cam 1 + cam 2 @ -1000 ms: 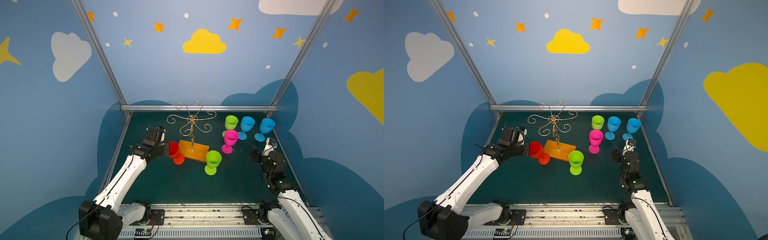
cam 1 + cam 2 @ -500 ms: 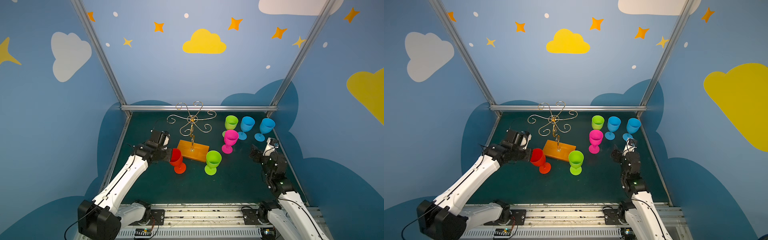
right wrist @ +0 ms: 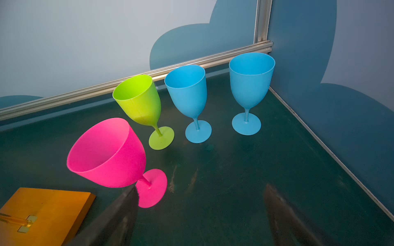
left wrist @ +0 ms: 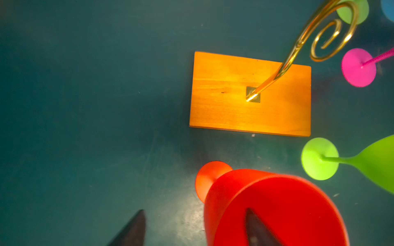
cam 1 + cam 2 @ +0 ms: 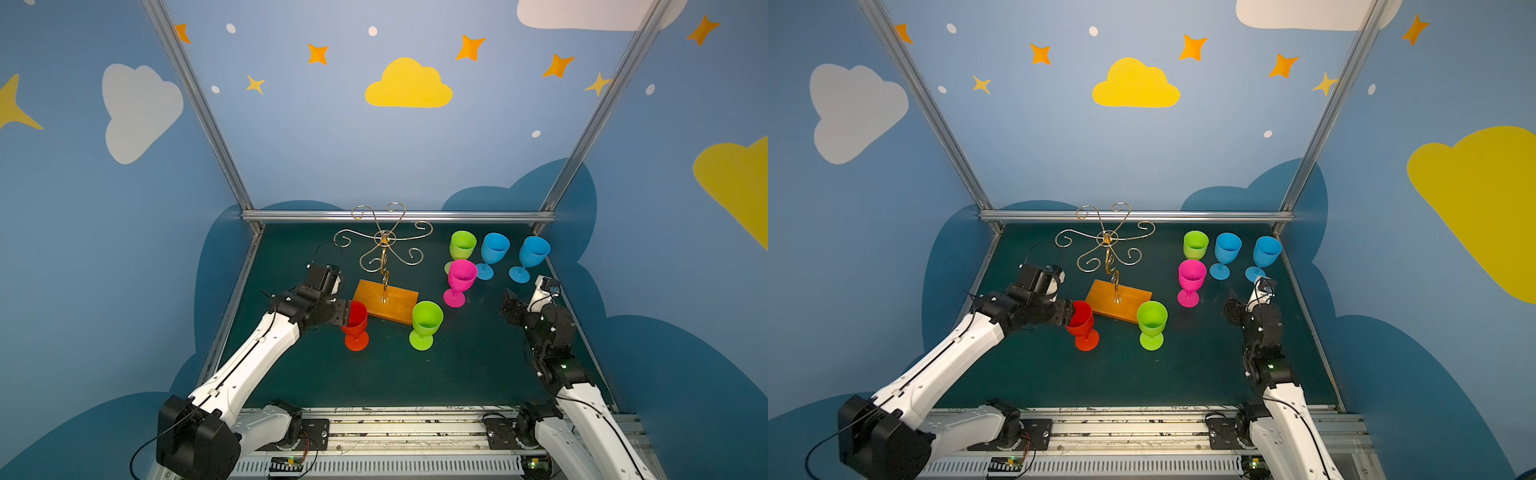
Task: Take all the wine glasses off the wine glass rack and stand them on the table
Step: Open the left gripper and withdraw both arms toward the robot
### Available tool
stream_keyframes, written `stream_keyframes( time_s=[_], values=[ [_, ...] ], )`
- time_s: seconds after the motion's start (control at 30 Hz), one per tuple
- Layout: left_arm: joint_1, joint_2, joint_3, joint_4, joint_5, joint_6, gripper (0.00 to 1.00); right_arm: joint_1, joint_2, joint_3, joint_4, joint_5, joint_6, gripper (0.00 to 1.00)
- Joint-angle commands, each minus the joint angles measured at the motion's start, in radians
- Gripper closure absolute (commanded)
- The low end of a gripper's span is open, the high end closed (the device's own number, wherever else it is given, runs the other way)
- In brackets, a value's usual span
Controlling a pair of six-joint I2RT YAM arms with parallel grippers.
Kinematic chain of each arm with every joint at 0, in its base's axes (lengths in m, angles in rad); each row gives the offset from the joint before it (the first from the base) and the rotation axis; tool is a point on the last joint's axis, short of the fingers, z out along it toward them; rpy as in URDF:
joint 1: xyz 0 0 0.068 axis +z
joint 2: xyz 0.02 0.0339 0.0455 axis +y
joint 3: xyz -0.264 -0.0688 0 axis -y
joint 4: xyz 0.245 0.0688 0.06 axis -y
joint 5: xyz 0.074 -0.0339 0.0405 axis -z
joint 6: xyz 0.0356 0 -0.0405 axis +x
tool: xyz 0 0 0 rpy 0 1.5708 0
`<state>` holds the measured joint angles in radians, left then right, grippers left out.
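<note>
The wine glass rack (image 5: 384,249) (image 5: 1108,245) is a gold wire stand on an orange wooden base (image 5: 386,301) (image 4: 234,106), and nothing hangs from its scroll arms. A red wine glass (image 5: 355,322) (image 5: 1081,324) (image 4: 266,202) stands on the green mat in front of the base's left corner. My left gripper (image 5: 345,313) (image 4: 195,215) is open at its rim, with one finger (image 4: 253,228) inside the bowl and the other finger (image 4: 134,228) outside, well apart from it. My right gripper (image 5: 509,305) (image 3: 200,189) hangs open at the right with nothing between its fingers.
A green glass (image 5: 427,320) stands right of the red one. A pink glass (image 5: 460,277) (image 3: 110,153), another green glass (image 5: 462,245) and two blue glasses (image 5: 494,249) (image 5: 534,251) stand at the back right. Walls and metal rails (image 5: 399,216) close in the mat.
My left arm brought the red glass forward from beside the base and set it lower on the mat, then its jaws opened. The right arm has not moved.
</note>
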<state>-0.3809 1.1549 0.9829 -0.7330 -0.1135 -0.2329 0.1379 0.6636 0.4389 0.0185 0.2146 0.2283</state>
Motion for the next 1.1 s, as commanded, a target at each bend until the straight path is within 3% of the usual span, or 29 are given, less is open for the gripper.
stream_keyframes(
  time_s=[0.0, 0.17, 0.37, 0.57, 0.7, 0.77, 0.9, 1.07],
  values=[
    [-0.001, -0.065, -0.021, 0.039, -0.023, -0.009, 0.01, -0.009, 0.004, -0.001, 0.012, -0.021, 0.001, 0.1],
    [0.003, -0.208, -0.083, 0.12, -0.037, -0.01, 0.01, -0.019, 0.007, 0.003, 0.014, -0.041, -0.001, 0.1],
    [0.001, -0.481, -0.278, 0.368, -0.049, -0.003, 0.0, -0.035, 0.045, 0.006, 0.047, -0.071, -0.024, 0.1],
    [0.004, -0.682, -0.546, 0.704, -0.21, 0.08, 0.01, -0.056, 0.113, -0.047, 0.177, -0.088, -0.036, 0.1],
    [0.031, -0.572, -0.688, 1.045, -0.348, 0.22, 0.01, -0.078, 0.218, -0.092, 0.311, -0.099, -0.065, 0.1],
    [0.07, -0.472, -0.708, 1.147, -0.404, 0.208, 0.01, -0.089, 0.283, -0.092, 0.327, -0.116, -0.07, 0.1],
    [0.2, -0.398, -0.772, 1.277, -0.312, 0.198, 0.01, -0.099, 0.386, -0.063, 0.289, -0.088, -0.046, 0.1],
    [0.371, -0.368, -0.846, 1.348, -0.195, 0.145, 0.01, -0.1, 0.465, -0.108, 0.47, -0.058, -0.105, 0.1]
  ],
)
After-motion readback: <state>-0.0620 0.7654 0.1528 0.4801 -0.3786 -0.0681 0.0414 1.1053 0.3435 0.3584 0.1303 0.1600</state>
